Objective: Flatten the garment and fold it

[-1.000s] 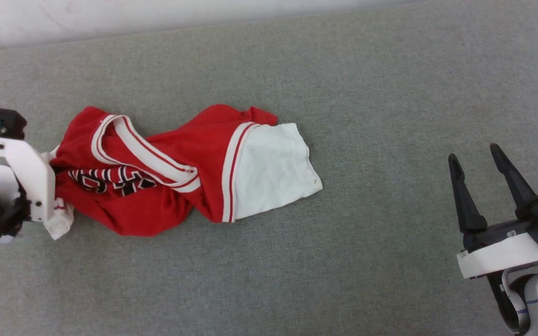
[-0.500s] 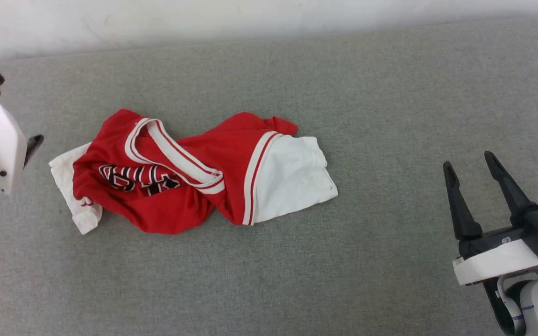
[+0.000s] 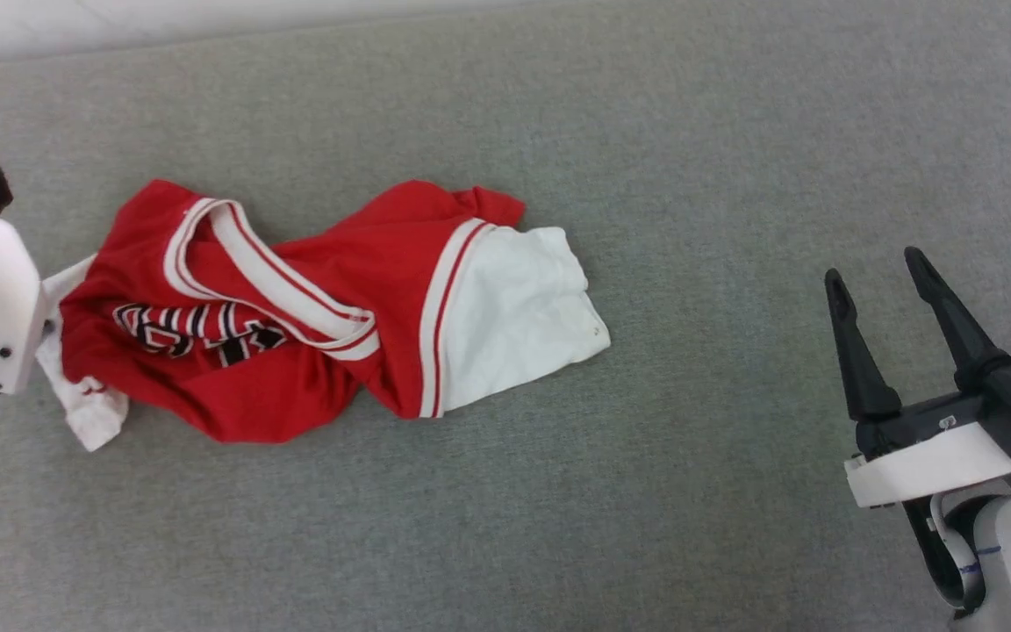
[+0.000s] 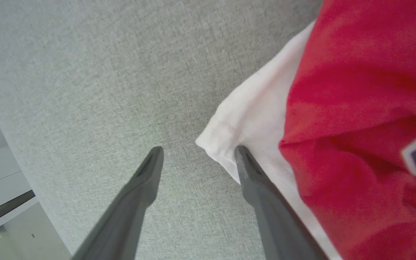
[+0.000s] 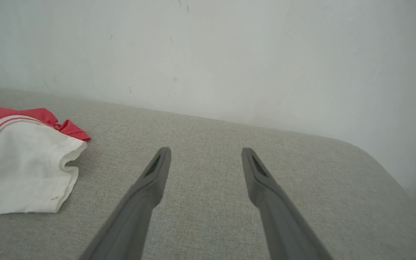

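Garment (image 3: 295, 307): a crumpled, twisted heap, left of centre on the grey cloth-covered surface (image 3: 690, 491). It looks like soft, light jersey; I expect it to drape and bunch, and the weave under it should grip.

My left gripper (image 4: 199, 148), fingers apart, hovers at the white sleeve corner (image 4: 229, 141), whose hem looks good to pinch. My right gripper (image 3: 874, 266), fingers apart and empty, is well apart from the other white sleeve (image 3: 514, 316). A pale wall (image 5: 229, 54) stands behind.
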